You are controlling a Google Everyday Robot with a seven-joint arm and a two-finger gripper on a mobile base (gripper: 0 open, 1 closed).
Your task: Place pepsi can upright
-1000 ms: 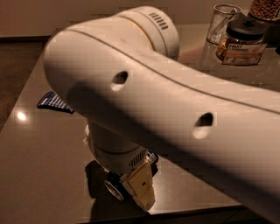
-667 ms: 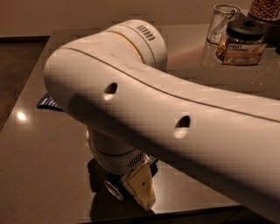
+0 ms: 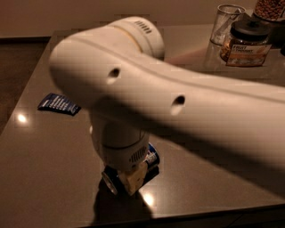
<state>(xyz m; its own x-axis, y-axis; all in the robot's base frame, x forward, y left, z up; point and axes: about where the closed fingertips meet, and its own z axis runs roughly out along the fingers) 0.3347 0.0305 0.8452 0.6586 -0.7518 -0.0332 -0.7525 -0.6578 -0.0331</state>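
Note:
My big white arm crosses the camera view from the right and hides much of the table point(image 3: 53, 169). My gripper point(image 3: 130, 181) points down at the table's front part. It is closing on the pepsi can point(image 3: 152, 157), which lies on its side between the fingers. The can's dark-blue body shows to the right of a beige finger point(image 3: 135, 177). One silver end point(image 3: 108, 181) sticks out to the left. The can is on the tabletop, with a dark shadow under it.
A flat blue snack packet point(image 3: 58, 103) lies at the left. A clear glass point(image 3: 226, 23), a labelled jar point(image 3: 247, 43) and a second jar point(image 3: 270, 9) stand at the back right. The table's front edge runs just below the gripper.
The arm's upper part has swung to the left and a little away from the camera. The gripper has shifted slightly downward and begun to close.

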